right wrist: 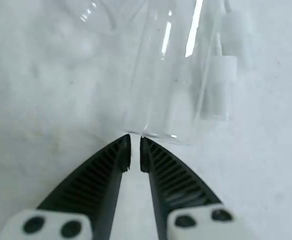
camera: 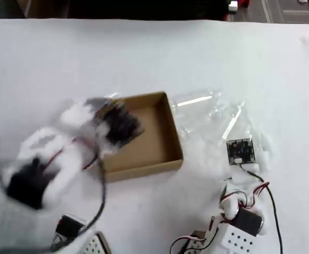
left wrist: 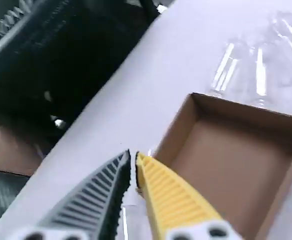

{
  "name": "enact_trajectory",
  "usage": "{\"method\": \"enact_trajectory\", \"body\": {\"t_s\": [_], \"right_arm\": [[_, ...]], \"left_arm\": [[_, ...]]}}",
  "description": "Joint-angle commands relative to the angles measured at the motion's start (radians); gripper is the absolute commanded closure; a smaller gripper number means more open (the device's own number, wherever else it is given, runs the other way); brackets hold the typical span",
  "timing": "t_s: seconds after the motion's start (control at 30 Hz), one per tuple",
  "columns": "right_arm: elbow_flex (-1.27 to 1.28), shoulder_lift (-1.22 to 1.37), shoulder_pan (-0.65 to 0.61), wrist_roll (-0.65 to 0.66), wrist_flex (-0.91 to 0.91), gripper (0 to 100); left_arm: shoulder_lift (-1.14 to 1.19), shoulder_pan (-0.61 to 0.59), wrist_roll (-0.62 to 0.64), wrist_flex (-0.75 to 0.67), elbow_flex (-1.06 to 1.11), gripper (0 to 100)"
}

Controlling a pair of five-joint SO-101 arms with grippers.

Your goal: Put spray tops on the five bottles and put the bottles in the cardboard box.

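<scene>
The open cardboard box (camera: 174, 138) sits mid-table and looks empty. My left gripper (left wrist: 133, 157), one finger grey and one yellow, hovers shut just outside the box's wall (left wrist: 175, 134); in the high view it is a blur over the box's left side (camera: 117, 124). Several clear bottles (camera: 205, 108) lie right of the box, also seen beyond the box (left wrist: 241, 70). My right gripper (right wrist: 135, 141), with black fingers, is shut with its tips at the end of a lying clear bottle (right wrist: 161, 75). A white spray top (right wrist: 221, 75) lies beside that bottle.
The right arm (camera: 240, 151) with its red and black cables stands at the front right, and the arm bases (camera: 234, 235) line the table's front edge. White table (camera: 144, 53) stretches behind the box to a far edge with dark floor beyond.
</scene>
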Motion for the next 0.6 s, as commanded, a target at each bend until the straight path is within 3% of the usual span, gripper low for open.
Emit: {"method": "enact_trajectory", "body": {"t_s": [0.0, 0.23, 0.57], "right_arm": [[0.008, -0.010, 0.007, 0.002, -0.021, 98.1], [0.008, -0.010, 0.007, 0.000, -0.021, 98.1], [0.008, -0.008, 0.007, 0.006, -0.018, 98.1]], "left_arm": [[0.394, 0.157, -0.008, 0.206, -0.454, 97], [0.888, 0.286, -0.017, 0.290, -0.942, 97], [1.515, 0.294, -0.008, 0.391, -1.588, 97]]}}
